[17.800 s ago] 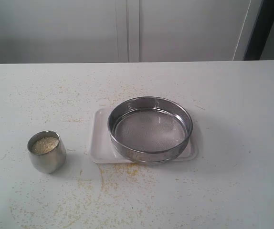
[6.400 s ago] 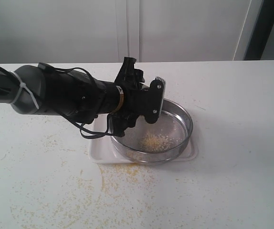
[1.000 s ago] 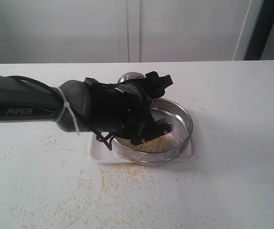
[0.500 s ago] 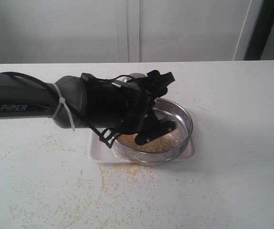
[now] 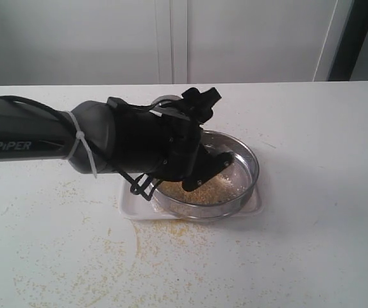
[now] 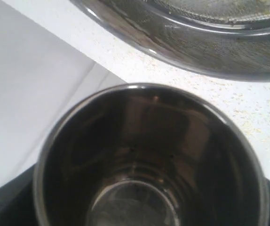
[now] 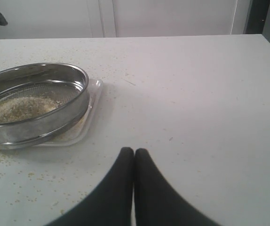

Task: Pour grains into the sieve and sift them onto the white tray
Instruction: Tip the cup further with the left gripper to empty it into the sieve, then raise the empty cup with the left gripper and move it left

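While the black left arm (image 5: 36, 138) lies across the left and middle of the exterior view, its left gripper (image 5: 204, 128) hangs over the sieve (image 5: 243, 160), fingers clasped on either side of a steel cup (image 6: 139, 122); the wrist view looks into the cup, interior empty
Sieve: seated on the white tray (image 5: 127, 204), just right of frame centre
Grains (image 5: 217, 187): pale sandy heap on the mesh, toward the near wall
Loose yellow grains (image 5: 165, 234): strewn over the table (image 5: 318, 244), thickest in front of the tray and at lower left
Right gripper (image 7: 134, 162): fingers pressed together, holding nothing, low over the table, well apart from the sieve
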`<act>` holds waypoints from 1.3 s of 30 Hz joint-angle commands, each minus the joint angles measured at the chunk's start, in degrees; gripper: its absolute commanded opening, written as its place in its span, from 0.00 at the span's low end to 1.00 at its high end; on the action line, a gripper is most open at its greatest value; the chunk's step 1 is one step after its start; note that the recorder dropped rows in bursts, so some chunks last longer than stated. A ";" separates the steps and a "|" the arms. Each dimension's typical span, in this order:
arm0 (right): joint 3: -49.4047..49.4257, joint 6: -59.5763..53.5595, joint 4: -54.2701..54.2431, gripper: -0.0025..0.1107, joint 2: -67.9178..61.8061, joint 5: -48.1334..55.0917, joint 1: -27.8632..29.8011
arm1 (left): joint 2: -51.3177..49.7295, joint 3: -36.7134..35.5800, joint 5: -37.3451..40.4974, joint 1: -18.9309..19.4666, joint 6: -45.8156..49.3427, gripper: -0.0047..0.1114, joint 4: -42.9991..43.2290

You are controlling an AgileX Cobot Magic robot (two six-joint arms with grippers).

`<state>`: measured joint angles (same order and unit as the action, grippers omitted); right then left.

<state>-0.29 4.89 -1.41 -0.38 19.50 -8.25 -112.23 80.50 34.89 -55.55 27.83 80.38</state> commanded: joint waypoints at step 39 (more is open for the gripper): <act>0.29 0.14 -0.01 0.02 0.38 -0.23 -0.18 | 17.58 0.11 -7.88 27.62 -32.56 0.04 -49.50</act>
<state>-0.29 4.89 -1.41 -0.38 19.50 -8.25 -95.63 80.50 29.98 -29.03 -5.08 35.11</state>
